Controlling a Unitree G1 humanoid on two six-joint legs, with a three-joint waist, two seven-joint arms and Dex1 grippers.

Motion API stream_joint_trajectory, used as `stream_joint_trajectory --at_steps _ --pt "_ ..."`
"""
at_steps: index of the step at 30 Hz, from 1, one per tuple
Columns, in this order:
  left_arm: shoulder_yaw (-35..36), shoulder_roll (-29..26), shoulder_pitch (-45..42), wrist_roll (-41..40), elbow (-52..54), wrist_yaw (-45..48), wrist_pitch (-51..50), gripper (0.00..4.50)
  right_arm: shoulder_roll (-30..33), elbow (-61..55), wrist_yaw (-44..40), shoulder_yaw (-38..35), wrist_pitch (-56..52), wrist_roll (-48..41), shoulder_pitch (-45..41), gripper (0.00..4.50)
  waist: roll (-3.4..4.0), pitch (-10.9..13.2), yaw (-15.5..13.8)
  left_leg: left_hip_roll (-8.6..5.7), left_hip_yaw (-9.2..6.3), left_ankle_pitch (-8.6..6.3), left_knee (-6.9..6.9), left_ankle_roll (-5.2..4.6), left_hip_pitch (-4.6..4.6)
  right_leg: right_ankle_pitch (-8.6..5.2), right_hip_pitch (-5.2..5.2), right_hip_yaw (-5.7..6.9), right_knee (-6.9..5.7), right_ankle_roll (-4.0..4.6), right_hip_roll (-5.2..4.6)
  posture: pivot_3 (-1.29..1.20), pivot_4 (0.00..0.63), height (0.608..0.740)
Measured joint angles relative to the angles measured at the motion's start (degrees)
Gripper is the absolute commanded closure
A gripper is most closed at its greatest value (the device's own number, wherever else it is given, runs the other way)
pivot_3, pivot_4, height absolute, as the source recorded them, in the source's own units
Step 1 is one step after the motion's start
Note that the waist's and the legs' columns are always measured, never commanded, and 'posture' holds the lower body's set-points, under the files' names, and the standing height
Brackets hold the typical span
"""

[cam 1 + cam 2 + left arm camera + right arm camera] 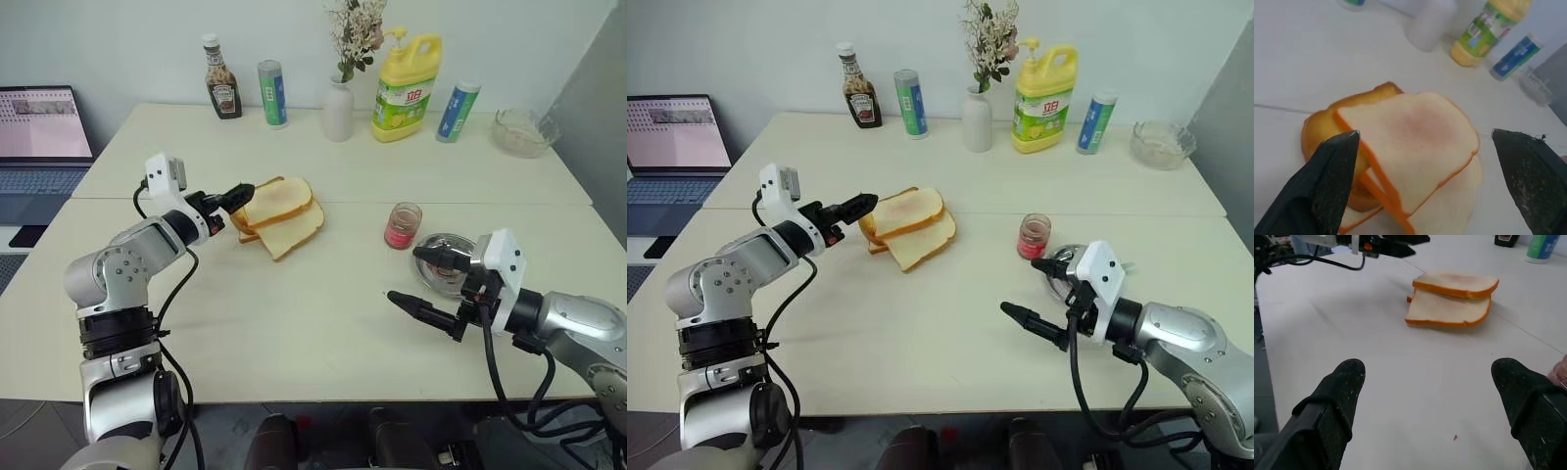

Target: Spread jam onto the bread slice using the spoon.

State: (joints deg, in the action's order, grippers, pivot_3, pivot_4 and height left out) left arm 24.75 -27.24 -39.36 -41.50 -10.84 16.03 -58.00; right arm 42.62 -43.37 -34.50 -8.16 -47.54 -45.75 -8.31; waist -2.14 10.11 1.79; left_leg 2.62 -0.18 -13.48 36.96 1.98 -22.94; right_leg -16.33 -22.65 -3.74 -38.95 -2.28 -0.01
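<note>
- Bread slice: top of a small stack of slices, centre-left of the worktop; face bare, no jam on it.
- Jam: small clear jar, red paste low inside, no lid visible, well to the right of the bread, just beside a round steel dish.
- Spoon: cannot make it out; the right arm hides much of the dish.
- Left tool: fingers spread wide, empty, tips at the near-left edge of the stack, aimed level at the top slice.
- Right tool: fingers wide apart, empty, above bare worktop in front of the dish.
- Step in hand, as judged: opening stage; nothing picked up, no jam taken.
- Next move calls for: a grip on the top slice alone without dragging those beneath, and finding the spoon near the dish.
- Surroundings: ketchup bottle, vase, yellow detergent bottle, glass bowl along the far edge, all well clear; laptop on the left.
</note>
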Motion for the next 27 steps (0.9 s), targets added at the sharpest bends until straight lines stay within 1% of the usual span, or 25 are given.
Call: stream_joint_trajectory --at_steps 3,6,8,13,16,27 --pt "1.0 -0.3 -3.8 -0.1 -4.0 -0.6 -1.0 0.00 0.0 0.1 1.4 -0.1 -2.6 -3.8 -4.4 0.04 -0.02 0.0 -0.1 -0.02 0.00 0.00 0.01 0.00 0.00 0.01 0.01 0.00 0.01 0.02 -0.01 0.00 0.150 0.740" --pt "-0.9 -1.9 -4.4 1.5 -5.9 1.2 -0.6 0.00 0.1 0.9 3.1 -0.1 -4.5 -5.2 -6.8 0.04 -0.02 0.0 -0.1 -0.03 0.05 0.00 -0.03 0.00 0.00 0.09 0.00 -0.02 0.03 0.15 -0.03 0.00 0.150 0.740" --pt "-2.8 -2.9 -4.0 3.3 -7.5 2.9 0.1 0.00 0.2 1.4 4.0 -0.1 -5.1 -5.1 -7.0 0.04 -0.02 0.0 -0.1 -0.02 0.06 0.00 -0.06 0.01 -0.01 0.11 -0.04 -0.03 0.04 0.20 -0.03 0.00 0.150 0.740" --pt "-4.9 -3.6 -4.2 5.2 -13.0 6.7 0.7 0.00 0.3 1.5 5.1 0.0 -5.5 -5.0 -7.1 0.04 -0.02 0.0 -0.1 -0.02 0.05 0.00 -0.06 0.01 -0.04 0.12 -0.06 -0.01 0.03 0.21 -0.03 0.00 0.150 0.740" --pt "-3.9 -3.4 -6.7 5.1 -18.7 7.1 -0.2 0.00 0.3 1.3 6.0 0.4 -5.6 -5.1 -7.1 0.04 -0.02 0.0 -0.1 -0.02 0.03 0.00 -0.03 0.00 -0.06 0.12 -0.06 0.02 0.02 0.20 -0.03 0.00 0.150 0.740" --pt "-1.9 -2.8 -14.9 6.3 -32.7 7.4 1.7 0.00 0.3 0.8 7.7 0.5 -6.7 -6.3 -7.9 0.04 -0.02 0.0 -0.1 -0.02 0.05 0.00 -0.06 0.00 -0.13 0.12 -0.16 0.01 0.01 0.20 -0.03 0.00 0.150 0.740"
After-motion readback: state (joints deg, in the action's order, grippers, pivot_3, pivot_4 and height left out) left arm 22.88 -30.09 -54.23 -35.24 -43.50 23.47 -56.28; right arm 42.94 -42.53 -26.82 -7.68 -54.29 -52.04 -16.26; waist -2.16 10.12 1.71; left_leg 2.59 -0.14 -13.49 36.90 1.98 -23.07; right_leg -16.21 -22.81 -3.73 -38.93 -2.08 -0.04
